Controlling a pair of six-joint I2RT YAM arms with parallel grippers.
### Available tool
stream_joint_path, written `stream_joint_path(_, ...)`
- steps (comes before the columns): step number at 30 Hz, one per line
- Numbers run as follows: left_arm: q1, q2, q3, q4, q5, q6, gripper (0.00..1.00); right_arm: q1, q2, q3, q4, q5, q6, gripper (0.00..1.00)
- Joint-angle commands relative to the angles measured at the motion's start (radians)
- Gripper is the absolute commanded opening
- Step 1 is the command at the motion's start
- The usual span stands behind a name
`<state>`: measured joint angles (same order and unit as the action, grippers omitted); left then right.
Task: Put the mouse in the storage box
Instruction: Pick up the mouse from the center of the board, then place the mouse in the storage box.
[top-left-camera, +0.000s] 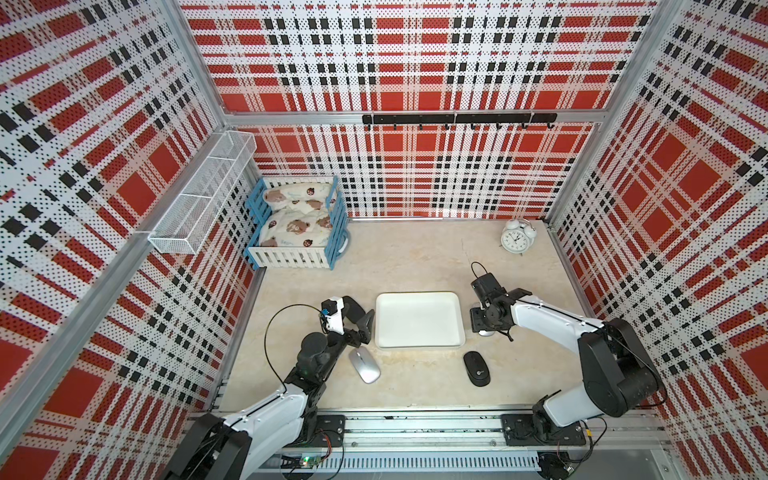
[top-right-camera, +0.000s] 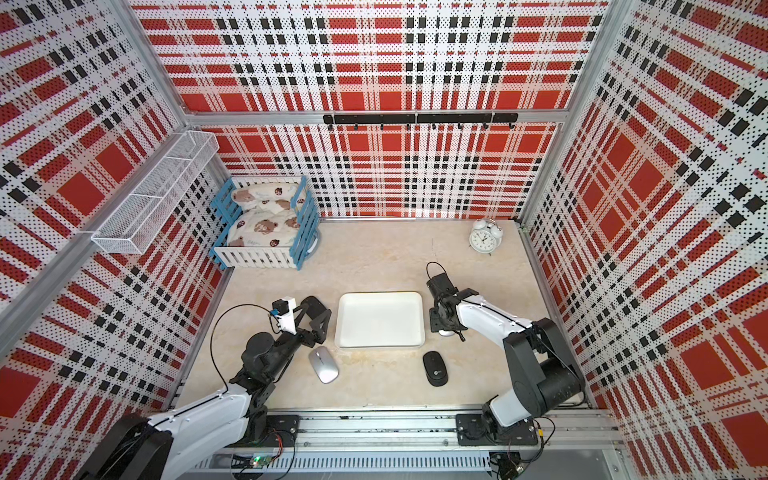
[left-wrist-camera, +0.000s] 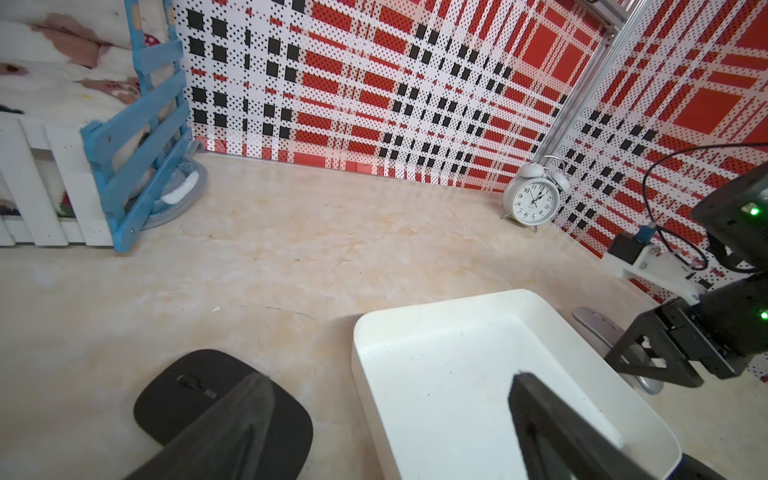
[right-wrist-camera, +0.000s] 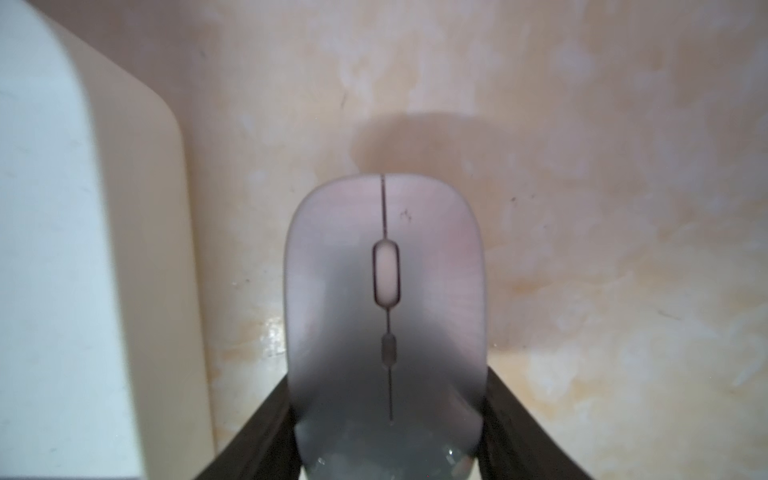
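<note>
Four mice are being counted across the views, and none is being seen inside the storage box (top-left-camera: 419, 320) yet, so the tray is sitting empty mid-table. Pickup looks like the step being worked on. The grey mouse (right-wrist-camera: 384, 270) is being gripped by the right gripper (right-wrist-camera: 388, 395), with both black fingers (right-wrist-camera: 257, 453) being pressed against its flanks. The mouse is being held slightly above the table just beside the box's right side. It looks slightly lifted, though that's only being guessed from the shadow.

Next, a lift clear of the low rim is probably being called for, then a short carry sideways over the tray and a release. The grip seems to be sitting near the tail end only, so tilting or slipping is being flagged as the risk.

The left gripper (left-wrist-camera: 388, 380) is being held wide open and empty, one finger over the black mouse (left-wrist-camera: 199, 399), the other over the box.

Views worth comparing:
- In both top views the grey mouse is being almost fully hidden under the right gripper (top-left-camera: 482, 326), whereas the right wrist view is showing its scroll wheel and all.
- The black mouse is being shown plainly only by the left wrist view.
- A silver mouse (top-left-camera: 364, 365) and a second black mouse (top-left-camera: 476, 368) near the front are being shown only from the top
</note>
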<state>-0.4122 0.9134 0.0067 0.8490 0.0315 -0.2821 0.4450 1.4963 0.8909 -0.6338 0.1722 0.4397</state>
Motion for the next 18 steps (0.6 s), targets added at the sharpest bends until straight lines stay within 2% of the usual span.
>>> stream_joint_path(1,-0.012,-0.041,-0.031,0.046,-0.064,-0.010,0.95,0.008,-0.069,0.087,-0.057,0.027,0.002,0.55)
stream_joint_path(4,-0.021,-0.061,-0.044,0.051,-0.094,-0.013,0.95,0.027,-0.076,0.155,-0.090,0.021,0.011,0.54)
stream_joint_path(7,-0.034,-0.071,-0.053,0.055,-0.130,-0.011,0.95,0.116,-0.070,0.204,-0.076,0.010,0.035,0.54)
stream_joint_path(10,-0.048,-0.073,-0.054,0.055,-0.154,-0.005,0.95,0.197,-0.025,0.234,-0.050,-0.011,0.085,0.54)
stream_joint_path(18,-0.069,-0.070,-0.055,0.054,-0.178,0.008,0.95,0.305,0.120,0.250,-0.012,-0.015,0.231,0.54)
